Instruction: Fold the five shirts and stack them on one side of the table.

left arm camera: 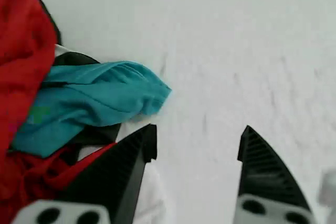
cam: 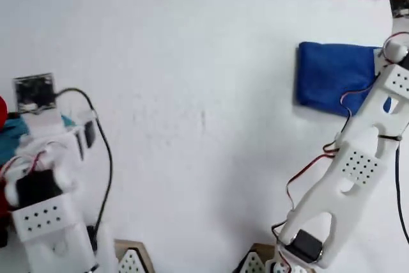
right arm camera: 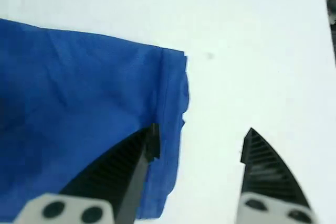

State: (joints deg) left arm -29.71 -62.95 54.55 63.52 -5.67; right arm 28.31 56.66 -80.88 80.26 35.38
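Unfolded heap left, one folded shirt right, on white table (cam: 192,94).
At far left, crumpled red shirt (left arm camera: 21,51) and rumpled teal shirt (left arm camera: 89,106), left gripper (left arm camera: 198,135) spread wide just beside; at far right, folded blue shirt (right arm camera: 79,119), right gripper (right arm camera: 202,137) spread astride its edge.

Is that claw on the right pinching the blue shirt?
No, the right gripper stands open at the edge of the blue shirt, one finger over the cloth and the other over the table.
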